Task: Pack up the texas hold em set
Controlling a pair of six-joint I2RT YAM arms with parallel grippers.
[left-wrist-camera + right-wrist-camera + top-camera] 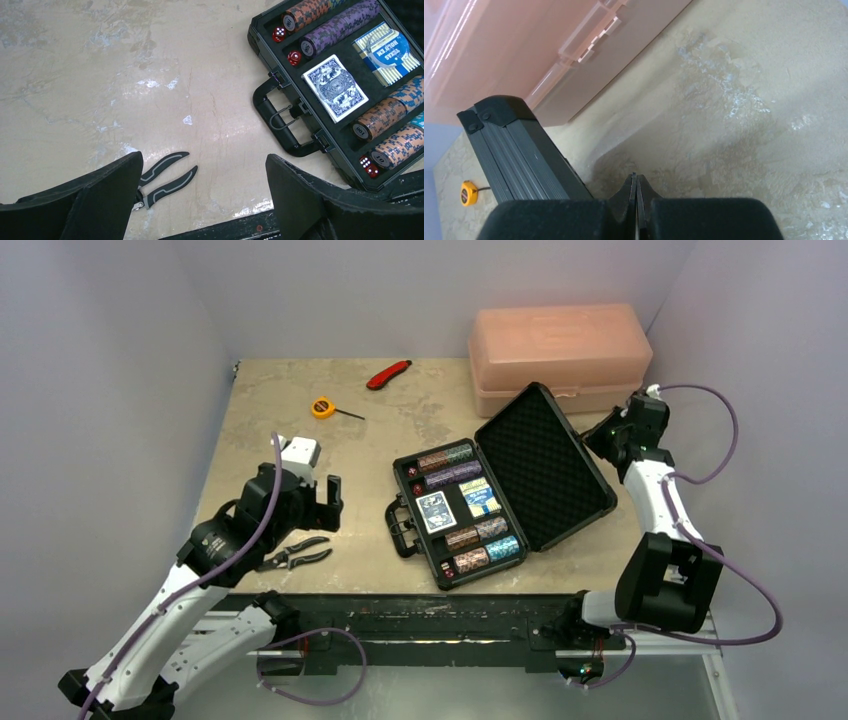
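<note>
Black hard case (545, 470) lies open at middle-right of the table (300, 440), foam-lined lid tilted back toward 2 o'clock, handle (274, 122) on its 9 o'clock side. Its tray holds rows of multicoloured chip rolls (447, 458), two blue card decks (437, 510) side by side in the middle, and small red dice (279, 34) in pockets along the handle side.

Right gripper (636, 200) sits at the lid's outer edge, 2 o'clock of the case, fingers pressed together on nothing. Whether it touches the lid cannot be told.

Left gripper (202, 162) hovers farther out at 9 o'clock, fingers spread wide and empty, above black pliers (295, 556).

A translucent pink box (560, 350) stands at 12 o'clock, just behind the lid. A yellow tape measure (322, 407) and a red utility knife (388, 374) lie toward 10 and 11 o'clock
</note>
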